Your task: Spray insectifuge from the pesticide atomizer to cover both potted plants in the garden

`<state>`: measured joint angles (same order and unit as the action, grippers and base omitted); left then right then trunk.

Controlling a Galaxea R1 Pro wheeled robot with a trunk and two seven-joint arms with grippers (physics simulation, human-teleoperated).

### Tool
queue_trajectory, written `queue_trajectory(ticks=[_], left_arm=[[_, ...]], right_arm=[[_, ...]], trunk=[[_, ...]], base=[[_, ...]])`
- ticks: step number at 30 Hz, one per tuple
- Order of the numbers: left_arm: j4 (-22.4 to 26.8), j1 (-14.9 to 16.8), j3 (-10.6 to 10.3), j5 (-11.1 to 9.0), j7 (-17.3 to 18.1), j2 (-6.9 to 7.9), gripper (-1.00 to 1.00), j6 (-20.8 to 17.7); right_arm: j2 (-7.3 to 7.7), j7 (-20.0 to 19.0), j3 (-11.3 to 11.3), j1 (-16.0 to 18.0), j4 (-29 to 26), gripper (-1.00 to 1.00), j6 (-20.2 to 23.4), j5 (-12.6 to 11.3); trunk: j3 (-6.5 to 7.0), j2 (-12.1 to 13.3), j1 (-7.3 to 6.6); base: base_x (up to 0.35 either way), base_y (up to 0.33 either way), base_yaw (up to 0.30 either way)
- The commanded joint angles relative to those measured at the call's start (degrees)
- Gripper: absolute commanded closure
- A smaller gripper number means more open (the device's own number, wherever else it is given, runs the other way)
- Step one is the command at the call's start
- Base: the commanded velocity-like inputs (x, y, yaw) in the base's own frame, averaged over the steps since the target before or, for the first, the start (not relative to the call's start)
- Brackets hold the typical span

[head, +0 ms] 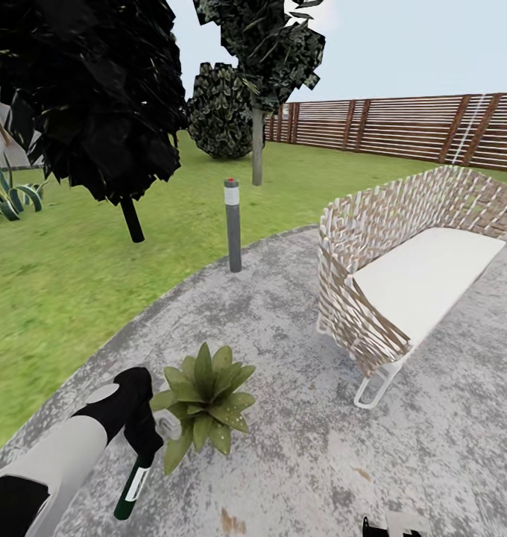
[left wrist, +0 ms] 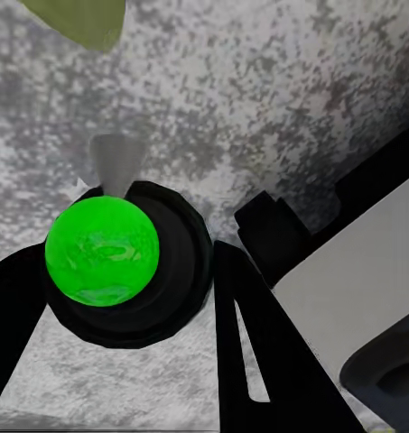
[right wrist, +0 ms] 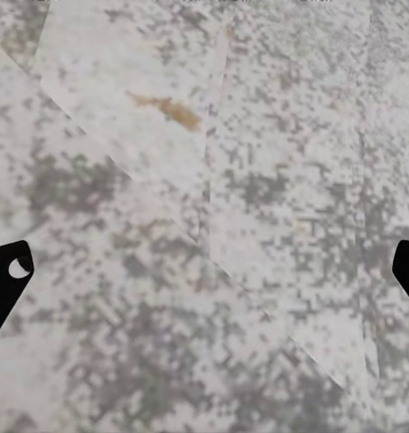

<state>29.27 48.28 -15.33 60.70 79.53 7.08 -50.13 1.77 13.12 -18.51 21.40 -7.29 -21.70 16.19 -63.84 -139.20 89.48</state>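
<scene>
One potted plant (head: 203, 403), a low rosette of pointed green leaves, stands on the round stone patio (head: 298, 447) in the head view. Just beside it, toward the view's left, my left gripper (head: 144, 446) is shut on the pesticide atomizer (head: 132, 488), a slim dark bottle hanging tilted below the fingers. In the left wrist view the atomizer (left wrist: 103, 251) shows end-on as a green disc in a black ring between the black fingers (left wrist: 245, 325), with a leaf tip (left wrist: 82, 18) beyond it. My right gripper (right wrist: 204, 271) is open over bare stone.
A grey bollard lamp (head: 232, 224) stands at the patio's edge. A woven bench (head: 410, 276) with a white cushion takes up the right side. Lawn (head: 52, 298), dark trees (head: 97, 97) and a slatted wooden fence (head: 417, 127) lie beyond.
</scene>
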Motion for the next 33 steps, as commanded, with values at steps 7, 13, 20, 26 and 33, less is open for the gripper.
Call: queue_trajectory(ticks=[7,13,20,26,33], left_arm=[[0.1,-1.7,-0.2,0.4,-2.6,0.92,1.00,-0.5],[0.1,-2.0,0.1,-0.1,-4.0,0.33,1.00,-0.5],[0.2,-2.0,3.6,-0.5,-4.0,0.13,1.00,-0.5],[0.2,-2.0,3.6,-3.4,-4.0,-0.55,1.00,-0.4],[-0.3,-2.0,3.6,-4.2,-7.9,-0.63,1.00,-0.2]], right_arm=[[0.08,0.2,-0.4,0.0,0.1,-1.00,-0.2,0.6],[0.08,0.2,-0.4,0.0,0.1,-1.00,-0.2,0.6],[0.07,0.2,-0.4,0.0,0.1,-1.00,-0.1,0.6],[0.07,0.2,-0.4,0.0,0.1,-1.00,-0.1,0.6],[0.02,0.2,-0.4,0.0,0.1,-1.00,-0.1,0.6]], trunk=[[-0.05,0.0,-0.01],[-0.05,0.0,-0.01],[-0.05,0.0,-0.01],[-0.05,0.0,-0.01],[-0.05,0.0,-0.01]], base=[[0.002,0.002,-0.002],[0.000,0.000,0.000],[-0.170,0.016,-0.088],[-0.077,0.160,-0.279],[-0.001,0.005,-0.043]])
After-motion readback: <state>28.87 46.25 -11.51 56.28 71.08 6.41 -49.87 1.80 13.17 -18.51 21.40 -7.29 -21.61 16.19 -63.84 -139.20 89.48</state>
